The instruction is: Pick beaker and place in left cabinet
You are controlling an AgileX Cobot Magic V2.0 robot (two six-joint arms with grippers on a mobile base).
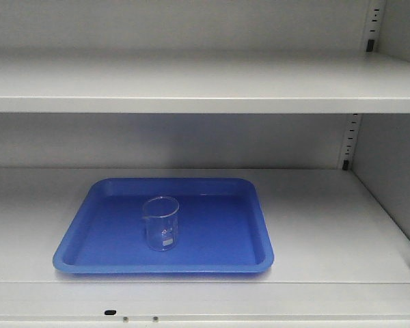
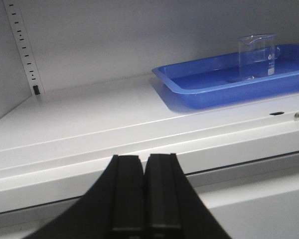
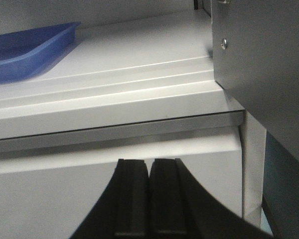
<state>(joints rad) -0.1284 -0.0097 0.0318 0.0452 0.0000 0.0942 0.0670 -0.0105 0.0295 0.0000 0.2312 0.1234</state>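
Note:
A small clear glass beaker (image 1: 162,223) with a pour spout and white markings stands upright on a blue tray (image 1: 212,253) on a shelf of the light grey metal cabinet (image 1: 328,232). In the left wrist view the beaker (image 2: 256,56) and the tray (image 2: 199,89) sit far to the upper right. My left gripper (image 2: 144,158) is shut and empty, below the shelf's front edge, well left of the tray. My right gripper (image 3: 149,161) is shut and empty, below the shelf's front edge, right of the tray (image 3: 25,47). Neither gripper shows in the front view.
An upper shelf (image 1: 205,85) spans above the tray. Slotted uprights stand at the back right (image 1: 348,140) and back left (image 2: 25,50). The cabinet's right side wall (image 3: 264,59) is close beside my right gripper.

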